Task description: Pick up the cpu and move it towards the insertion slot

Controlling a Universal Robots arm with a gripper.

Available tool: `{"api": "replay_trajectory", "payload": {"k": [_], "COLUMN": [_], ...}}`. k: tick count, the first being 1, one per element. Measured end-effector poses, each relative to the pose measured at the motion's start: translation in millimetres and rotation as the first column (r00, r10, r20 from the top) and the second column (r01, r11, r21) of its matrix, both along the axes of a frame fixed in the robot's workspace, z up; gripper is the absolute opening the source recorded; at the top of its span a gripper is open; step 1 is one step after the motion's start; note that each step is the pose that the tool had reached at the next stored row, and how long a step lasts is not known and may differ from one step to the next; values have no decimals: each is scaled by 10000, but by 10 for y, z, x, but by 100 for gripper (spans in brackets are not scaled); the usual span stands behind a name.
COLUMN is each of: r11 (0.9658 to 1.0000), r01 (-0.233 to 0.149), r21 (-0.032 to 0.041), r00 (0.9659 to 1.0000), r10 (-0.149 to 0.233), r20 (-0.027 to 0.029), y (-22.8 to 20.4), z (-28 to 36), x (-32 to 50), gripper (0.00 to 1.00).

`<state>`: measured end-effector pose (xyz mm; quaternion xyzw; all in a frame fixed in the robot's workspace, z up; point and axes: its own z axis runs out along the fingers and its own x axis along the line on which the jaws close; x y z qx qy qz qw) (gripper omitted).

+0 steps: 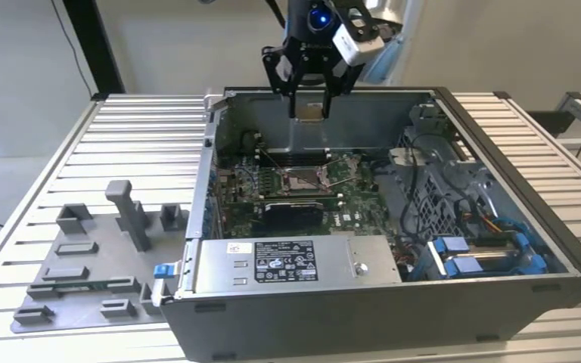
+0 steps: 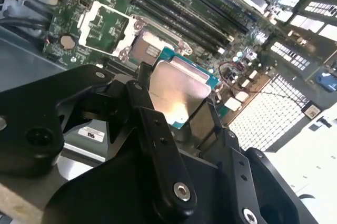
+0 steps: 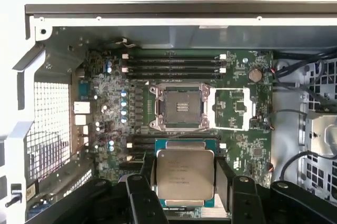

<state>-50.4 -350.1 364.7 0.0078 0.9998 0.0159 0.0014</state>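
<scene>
My gripper (image 1: pixel 311 112) hangs high over the open computer case, shut on the cpu (image 1: pixel 311 111), a small square chip with a pale metal top. In both wrist views the black fingers (image 3: pixel 149 174) clamp the chip's two sides: the cpu (image 3: pixel 185 173) and the cpu (image 2: pixel 176 98) show a green edge around the silver lid. Below it, at the centre of the green motherboard, lies the insertion slot (image 1: pixel 302 179), a square metal-framed socket with its frame swung open. The insertion slot (image 3: pixel 180 107) sits just beyond the held chip in the first wrist view, and the insertion slot (image 2: pixel 147 48) shows in the second.
The grey computer case (image 1: pixel 371 302) stands on a ribbed metal table (image 1: pixel 139 144). A power supply box (image 1: pixel 290 261) fills the case's front, cables and a blue-clipped drive cage (image 1: pixel 483 253) its right side. A grey fixture plate (image 1: pixel 99 265) with blocks lies at the exterior view's left.
</scene>
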Motion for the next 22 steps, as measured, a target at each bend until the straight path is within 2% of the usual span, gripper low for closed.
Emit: {"api": "replay_trajectory", "payload": {"k": [6, 10, 16, 20, 22], "r11": [10000, 10000, 9999, 9999, 9999], "r01": [-1, -11, -114, -109, -109], "r21": [1, 1, 1, 1, 0], "r00": [10000, 10000, 9999, 9999, 9999], "r10": [1, 11, 114, 109, 109], "r20": [0, 0, 0, 1, 0], "y": [127, 188, 207, 247, 249], "z": [-16, -27, -34, -34, -34], "x": [4, 8, 30, 30, 30], "gripper": [0, 0, 0, 0, 0]}}
